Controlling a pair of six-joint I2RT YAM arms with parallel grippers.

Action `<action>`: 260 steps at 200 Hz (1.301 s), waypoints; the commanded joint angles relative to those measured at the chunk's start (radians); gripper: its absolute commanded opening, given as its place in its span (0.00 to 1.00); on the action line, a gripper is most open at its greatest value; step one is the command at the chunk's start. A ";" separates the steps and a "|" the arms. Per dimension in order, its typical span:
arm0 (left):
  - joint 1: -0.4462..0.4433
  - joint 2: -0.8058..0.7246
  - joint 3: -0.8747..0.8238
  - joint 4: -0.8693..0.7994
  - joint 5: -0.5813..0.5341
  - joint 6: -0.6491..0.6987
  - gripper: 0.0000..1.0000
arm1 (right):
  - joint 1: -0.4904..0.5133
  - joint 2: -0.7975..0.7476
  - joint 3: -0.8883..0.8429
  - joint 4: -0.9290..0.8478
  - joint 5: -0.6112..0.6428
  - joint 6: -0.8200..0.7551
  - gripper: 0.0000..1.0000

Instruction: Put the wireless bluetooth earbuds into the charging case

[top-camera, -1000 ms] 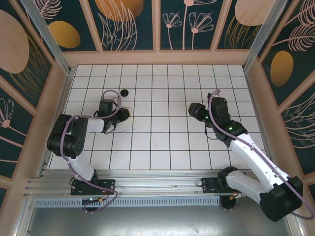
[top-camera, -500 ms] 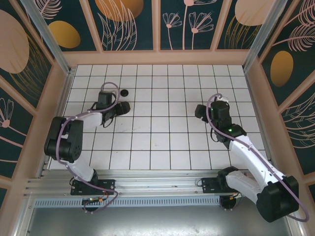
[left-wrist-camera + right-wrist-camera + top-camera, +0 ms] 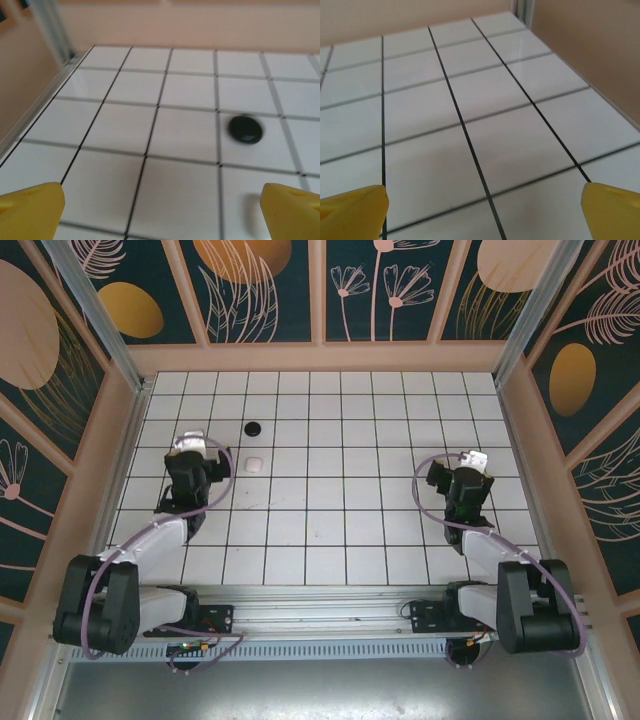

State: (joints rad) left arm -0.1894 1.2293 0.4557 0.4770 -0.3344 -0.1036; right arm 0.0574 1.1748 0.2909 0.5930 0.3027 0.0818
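The white charging case [image 3: 254, 464] lies by itself on a tile left of centre; in the left wrist view it is a blurred pale shape [image 3: 250, 210] beside the right fingertip. My left gripper [image 3: 197, 456] stands about two tiles to its left, open and holding nothing, its yellow fingertips [image 3: 35, 205] wide apart. Over at the right side, my right gripper [image 3: 458, 475] is also open and empty above bare tiles, with its yellow fingertips [image 3: 610, 210] spread. The earbuds are out of view.
A round black puck [image 3: 252, 427] sits one tile beyond the case, also ahead of the left gripper [image 3: 245, 130]. Wooden walls [image 3: 320, 356] with metal posts enclose the white tiled floor [image 3: 340, 500].
Both grippers opened and both arms moved apart toward the side walls. The left gripper, shut at the case's spot a second ago, has moved away left, leaving the white case uncovered on the tile.
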 commanded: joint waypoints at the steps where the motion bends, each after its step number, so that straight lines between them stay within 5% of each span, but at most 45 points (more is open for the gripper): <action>1: 0.006 0.035 -0.076 0.305 -0.098 0.064 0.99 | -0.022 0.055 -0.040 0.348 -0.100 -0.047 0.99; 65: 0.028 0.145 -0.280 0.808 -0.037 0.134 0.98 | -0.115 0.365 -0.149 0.828 -0.250 -0.007 0.99; 93: 0.062 0.232 -0.321 0.961 0.016 0.113 0.98 | -0.103 0.365 -0.067 0.671 -0.283 -0.043 0.99; 147: 0.170 0.266 -0.151 0.652 0.191 0.035 0.99 | -0.091 0.363 -0.063 0.665 -0.283 -0.052 0.99; 183: 0.174 0.308 -0.238 0.861 0.191 0.032 0.99 | -0.090 0.364 -0.064 0.664 -0.283 -0.053 0.99; 260: 0.174 0.291 -0.222 0.802 0.170 0.028 0.99 | -0.085 0.364 -0.062 0.663 -0.282 -0.058 0.99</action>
State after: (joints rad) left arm -0.0185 1.5177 0.2382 1.2377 -0.1711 -0.0574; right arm -0.0376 1.5352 0.2153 1.2167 0.0429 0.0345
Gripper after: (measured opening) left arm 0.985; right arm 0.990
